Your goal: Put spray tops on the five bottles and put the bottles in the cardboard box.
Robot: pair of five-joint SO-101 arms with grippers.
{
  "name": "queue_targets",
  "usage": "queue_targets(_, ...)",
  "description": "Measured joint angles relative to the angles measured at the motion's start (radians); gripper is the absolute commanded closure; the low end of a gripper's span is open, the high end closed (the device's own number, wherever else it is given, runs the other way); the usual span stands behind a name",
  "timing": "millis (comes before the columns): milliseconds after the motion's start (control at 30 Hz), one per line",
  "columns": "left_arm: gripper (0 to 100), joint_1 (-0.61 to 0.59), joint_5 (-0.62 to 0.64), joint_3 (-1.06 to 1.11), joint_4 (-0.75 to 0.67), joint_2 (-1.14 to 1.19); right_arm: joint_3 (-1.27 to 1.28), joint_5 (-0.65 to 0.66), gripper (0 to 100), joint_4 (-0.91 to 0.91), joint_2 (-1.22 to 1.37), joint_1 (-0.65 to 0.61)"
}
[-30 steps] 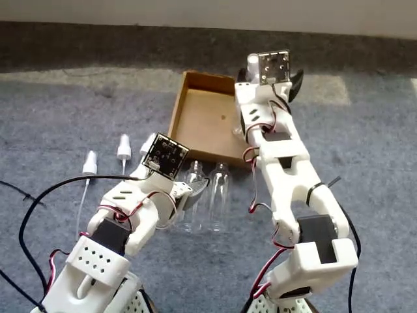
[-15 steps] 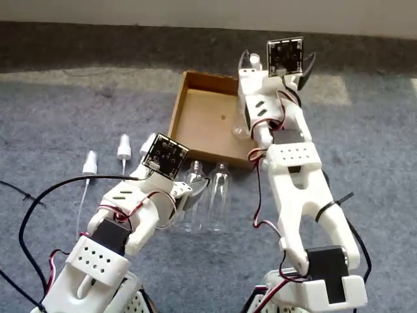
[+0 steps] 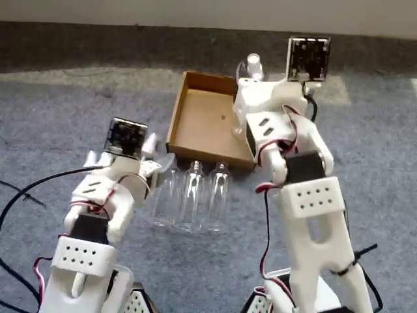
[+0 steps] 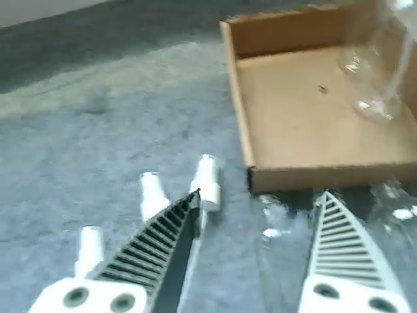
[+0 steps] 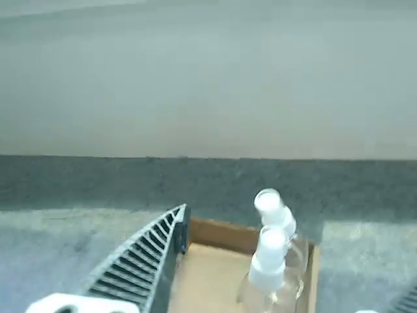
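Left arm: low over the carpet at 7 o'clock of the high view, forearm running toward 1 o'clock, wrist pitched down. Left jaws spread wide. Their tips hang some way above the carpet at the neck end of the bottle row.

Three bare bottles lie side by side on the carpet, necks toward 12 o'clock, just short of the near wall of the cardboard box. In the left wrist view, the neck of the bottle at the 9 o'clock end of the row sits in the gap between the left jaws. Neither jaw seems to touch it.

Loose spray tops: three lie on the carpet at 9 o'clock of the bottle row, close together. One of them is just beside a left jaw tip.

Right arm: reaches from 5 o'clock up toward 12 o'clock, stretched long over the box's 3 o'clock wall, wrist raised and level.

Right jaws parted wide. Two capped bottles are between them, apart from the one jaw that is well in view. Contact with the other jaw cannot be judged.

The capped bottles have clear bodies and white spray tops. They stand a little tilted in the box's 2 o'clock corner, their bases on the box floor by the 3 o'clock wall.

Box floor: plain brown card with one small dark speck near the middle.
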Motion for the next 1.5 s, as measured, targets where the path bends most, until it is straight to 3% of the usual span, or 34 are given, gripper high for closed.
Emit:
queue_targets(133,74,-0.235,0.0,-0.149,0.112,0.032,0.075,-0.043,55.7,0.265,-0.137,-0.052)
queue_targets(300,74,-0.436,-0.12,-0.305,0.318,0.181,0.117,-0.048,68.7,0.543,-0.158,-0.167)
queue_targets(533,74,-0.577,-0.23,-0.324,0.334,0.393,0.117,-0.048,71.0,0.586,0.041,-0.261)
queue_targets(833,74,-0.571,-0.238,-0.16,0.298,0.43,0.124,-0.097,70.9,0.589,0.325,-0.262)
queue_targets(1100,74,-0.543,-0.19,-0.021,0.158,0.43,0.141,-0.104,70.9,0.523,0.384,-0.287)
queue_targets(1500,74,-0.542,-0.186,-0.012,0.137,0.43,0.269,-0.252,74.2,0.382,0.402,-0.29)
